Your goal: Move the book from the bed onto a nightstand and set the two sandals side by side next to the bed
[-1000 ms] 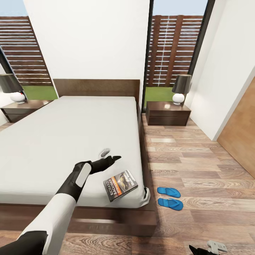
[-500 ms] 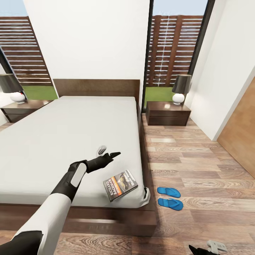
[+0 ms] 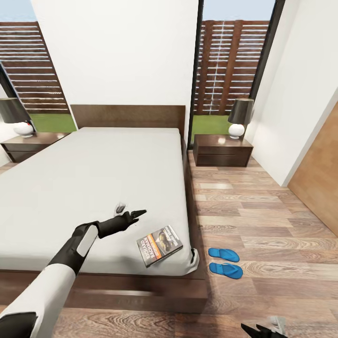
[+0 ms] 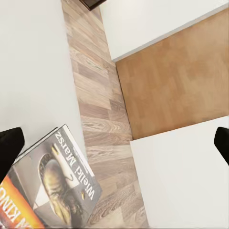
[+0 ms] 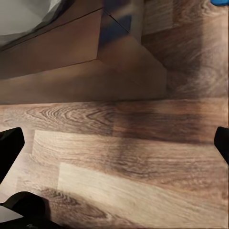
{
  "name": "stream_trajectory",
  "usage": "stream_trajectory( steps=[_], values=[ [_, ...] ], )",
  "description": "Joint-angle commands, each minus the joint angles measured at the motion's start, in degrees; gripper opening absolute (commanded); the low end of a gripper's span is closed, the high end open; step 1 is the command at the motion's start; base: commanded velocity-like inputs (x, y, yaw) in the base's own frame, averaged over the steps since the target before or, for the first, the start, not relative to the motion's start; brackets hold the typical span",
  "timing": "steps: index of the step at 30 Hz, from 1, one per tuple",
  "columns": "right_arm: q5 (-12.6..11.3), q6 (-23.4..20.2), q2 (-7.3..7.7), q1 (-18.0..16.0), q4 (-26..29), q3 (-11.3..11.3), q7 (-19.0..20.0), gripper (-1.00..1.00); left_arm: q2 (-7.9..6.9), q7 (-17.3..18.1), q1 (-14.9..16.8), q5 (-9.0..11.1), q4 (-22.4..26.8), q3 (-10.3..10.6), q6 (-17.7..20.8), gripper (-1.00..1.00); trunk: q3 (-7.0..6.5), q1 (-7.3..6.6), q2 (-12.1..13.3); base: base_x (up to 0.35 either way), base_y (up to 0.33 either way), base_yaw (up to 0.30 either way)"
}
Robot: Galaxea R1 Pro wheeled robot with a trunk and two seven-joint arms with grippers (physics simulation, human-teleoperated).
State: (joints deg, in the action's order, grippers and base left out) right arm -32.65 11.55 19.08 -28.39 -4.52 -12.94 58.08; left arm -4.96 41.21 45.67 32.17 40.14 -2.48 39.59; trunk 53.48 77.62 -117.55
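The book, dark with an orange band, lies flat near the bed's front right corner; its cover also shows in the left wrist view. My left gripper hovers open above the mattress, a little to the left of and beyond the book, with nothing between its fingertips. The two blue sandals lie side by side on the floor right beside that corner. My right gripper is open, low over the floor at the picture's bottom right. The right nightstand and the left nightstand flank the headboard.
Each nightstand carries a lamp with a dark shade. The bed's dark wooden frame corner is close to my right gripper. Wood-plank floor stretches to the right of the bed up to a brown door.
My left arm has drawn back to the left, so the gripper is farther from the book. The right gripper has shifted slightly left at the picture's bottom edge. Book and sandals have not moved.
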Motion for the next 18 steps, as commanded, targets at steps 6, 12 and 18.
stream_trajectory(
  steps=[6, 12, 18],
  values=[
    [-0.42, 0.27, 1.78, -0.09, -0.22, -0.59, 2.14, 1.0, -1.47, 5.81, -0.03, 0.1, -1.33, 13.79, 0.39, 1.0, 0.05, -0.01, -0.02, 0.0, 0.0, 0.0],
    [-0.4, -0.75, 1.88, -0.09, -0.22, -0.59, 8.09, 1.0, -1.55, 8.12, -0.04, -0.26, -1.32, 16.83, 0.4, 1.0, 0.05, -0.01, -0.02, 0.0, 0.0, 0.0],
    [-0.39, -5.71, 1.93, -0.09, -0.22, -0.51, 21.43, 1.0, -5.62, 15.62, -0.05, -0.88, -1.23, 21.59, 0.4, 1.0, 0.05, -0.01, -0.02, 0.0, 0.0, 0.0]
  ],
)
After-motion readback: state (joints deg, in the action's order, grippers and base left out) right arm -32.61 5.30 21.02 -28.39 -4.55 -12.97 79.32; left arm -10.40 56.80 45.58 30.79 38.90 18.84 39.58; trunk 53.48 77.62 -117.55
